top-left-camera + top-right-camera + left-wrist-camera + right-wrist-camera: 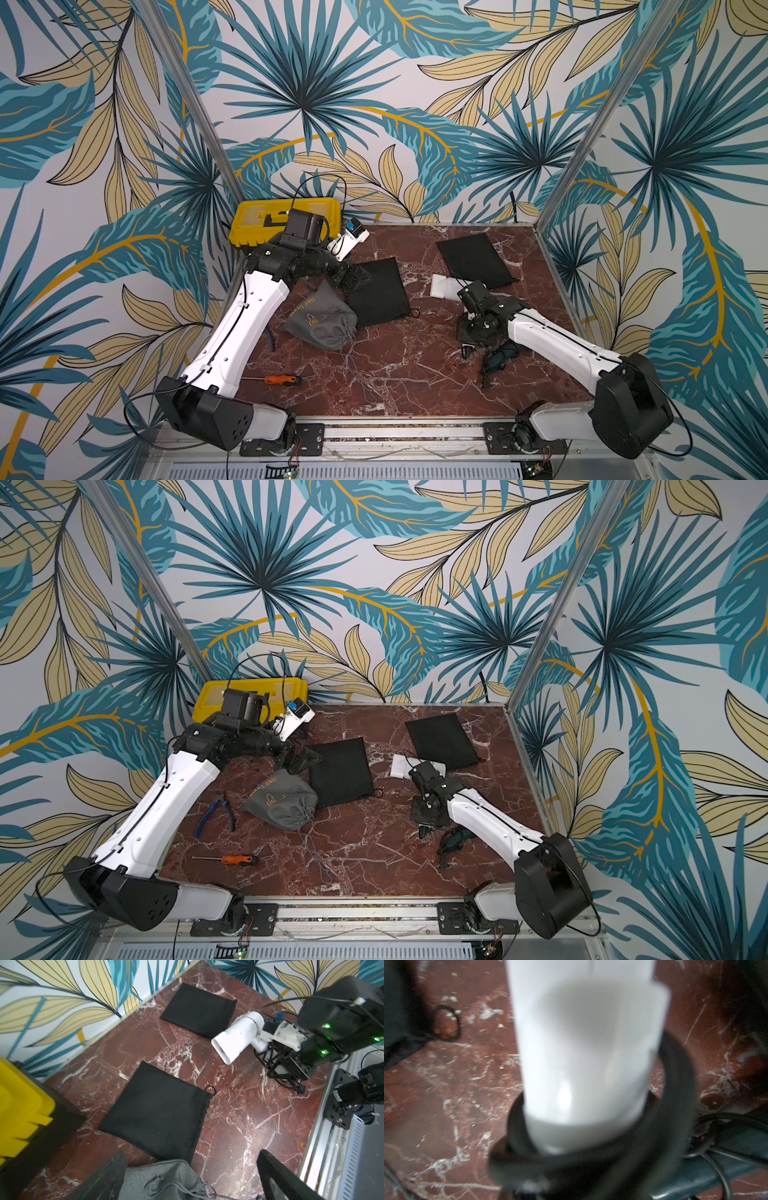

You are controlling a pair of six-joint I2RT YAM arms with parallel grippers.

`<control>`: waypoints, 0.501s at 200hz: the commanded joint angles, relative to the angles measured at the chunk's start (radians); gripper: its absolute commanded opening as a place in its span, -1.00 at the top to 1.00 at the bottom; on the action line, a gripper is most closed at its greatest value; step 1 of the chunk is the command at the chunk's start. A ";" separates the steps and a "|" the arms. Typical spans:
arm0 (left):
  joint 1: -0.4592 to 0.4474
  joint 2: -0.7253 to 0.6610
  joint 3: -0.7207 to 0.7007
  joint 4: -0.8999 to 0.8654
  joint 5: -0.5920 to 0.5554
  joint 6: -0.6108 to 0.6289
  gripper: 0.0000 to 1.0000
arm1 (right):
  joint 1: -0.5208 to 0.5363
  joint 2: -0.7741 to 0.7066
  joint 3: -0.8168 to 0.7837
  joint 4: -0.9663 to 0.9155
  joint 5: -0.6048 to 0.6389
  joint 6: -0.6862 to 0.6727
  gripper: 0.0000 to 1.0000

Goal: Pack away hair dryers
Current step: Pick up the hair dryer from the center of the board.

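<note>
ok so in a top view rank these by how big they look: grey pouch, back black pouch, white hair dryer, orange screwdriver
1-2. grey pouch and back black pouch: too alike to rank
3. white hair dryer, partly hidden
4. orange screwdriver, long but thin

Table top [395, 374]: polished stone look, red-brown with white veining, smooth, low sheen.

White hair dryer [239, 1039]: smooth moulded plastic, semi-gloss; the right wrist view shows a bright highlight on it.

Dark teal hair dryer [502, 354]: plastic, duller finish, with a black cord.

Centre black pouch [158, 1109] and rear black pouch [199, 1009]: matt cloth, fine weave, no shine.

Grey pouch [166, 1176]: coarser woven cloth with a twisted cord drawstring.

Yellow case [249, 226]: moulded plastic, satin.

Screwdriver [274, 379]: bare metal shaft, orange plastic handle.

Left arm shell [245, 324]: smooth white plastic.

Base rail [399, 432]: bare metal, brushed
</note>
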 commanded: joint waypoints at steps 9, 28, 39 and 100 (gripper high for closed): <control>0.018 0.030 0.138 0.032 0.016 -0.017 -0.99 | 0.128 -0.082 0.127 -0.063 0.104 -0.111 1.00; 0.024 0.054 0.186 0.015 0.080 0.019 -0.99 | 0.216 -0.116 0.202 -0.097 0.169 -0.161 1.00; 0.030 0.080 0.235 -0.031 0.154 0.028 -0.99 | 0.262 -0.130 0.238 -0.115 0.212 -0.178 1.00; 0.056 0.067 0.311 -0.121 0.485 -0.067 -0.99 | 0.484 -0.156 0.294 -0.116 0.520 -0.281 1.00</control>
